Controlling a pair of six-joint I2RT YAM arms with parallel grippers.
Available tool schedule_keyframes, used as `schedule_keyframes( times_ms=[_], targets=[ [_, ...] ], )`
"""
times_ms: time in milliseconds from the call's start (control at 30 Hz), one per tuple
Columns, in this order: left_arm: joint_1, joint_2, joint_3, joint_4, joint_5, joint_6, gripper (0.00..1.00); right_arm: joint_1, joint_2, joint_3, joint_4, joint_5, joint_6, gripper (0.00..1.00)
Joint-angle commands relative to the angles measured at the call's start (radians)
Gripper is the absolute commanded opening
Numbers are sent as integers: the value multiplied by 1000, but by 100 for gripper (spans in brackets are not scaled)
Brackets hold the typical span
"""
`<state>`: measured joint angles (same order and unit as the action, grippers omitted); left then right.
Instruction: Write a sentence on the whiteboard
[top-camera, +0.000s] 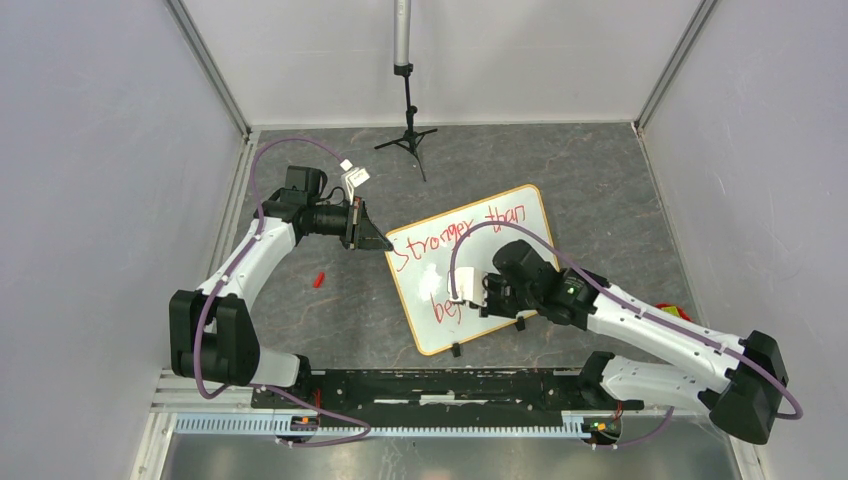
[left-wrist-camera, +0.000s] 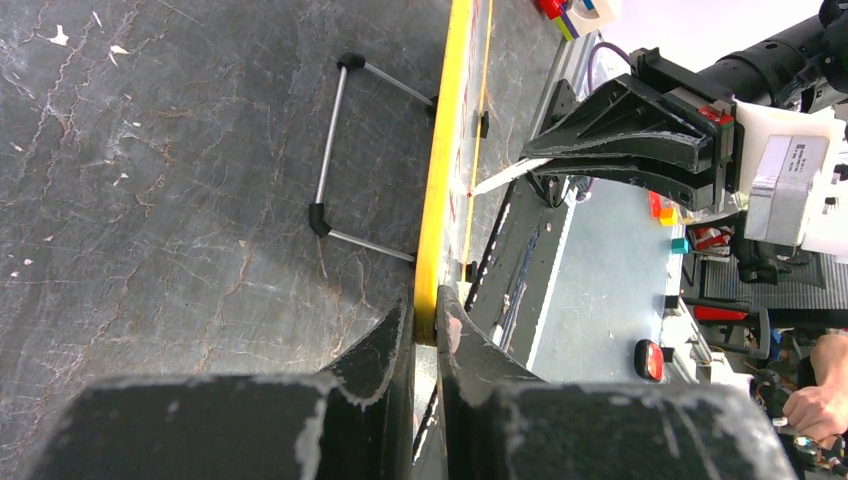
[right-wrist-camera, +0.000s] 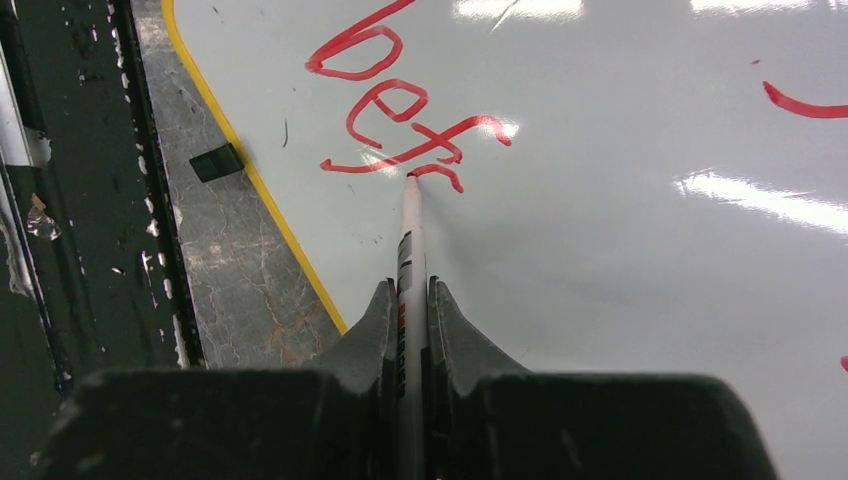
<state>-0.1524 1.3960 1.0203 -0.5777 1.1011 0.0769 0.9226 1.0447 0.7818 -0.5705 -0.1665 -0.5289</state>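
The whiteboard (top-camera: 500, 240) lies tilted on the dark floor, with a thin yellow-orange frame. Red words of the sentence (top-camera: 455, 240) run in two slanted rows, "Stronger than" above and "bef" below. My left gripper (top-camera: 385, 240) is shut on the board's left edge (left-wrist-camera: 430, 250), seen edge-on in the left wrist view. My right gripper (top-camera: 462, 291) is shut on a white marker (right-wrist-camera: 411, 250) whose tip touches the board just after "bef" (right-wrist-camera: 400, 120). The right gripper also shows in the left wrist view (left-wrist-camera: 640, 140).
A small red marker cap (top-camera: 319, 279) lies on the floor left of the board. A black tripod stand (top-camera: 406, 130) is at the back. A black clip foot (right-wrist-camera: 217, 162) sits at the board's edge. A metal wire stand (left-wrist-camera: 335, 150) lies behind the board. Walls enclose three sides.
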Motion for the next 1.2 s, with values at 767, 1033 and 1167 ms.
schedule_keyframes(
  times_ms=[767,1033,1167],
  targets=[
    [2,4,21,26,-38,26,3,-2,28,93,-1,111,6,0],
    [2,3,21,26,-38,26,2,-2,-14,76,-20,40,-6,0],
    [1,4,23,26,-37,25,2,-10,-50,61,-22,66,0,0]
  ],
)
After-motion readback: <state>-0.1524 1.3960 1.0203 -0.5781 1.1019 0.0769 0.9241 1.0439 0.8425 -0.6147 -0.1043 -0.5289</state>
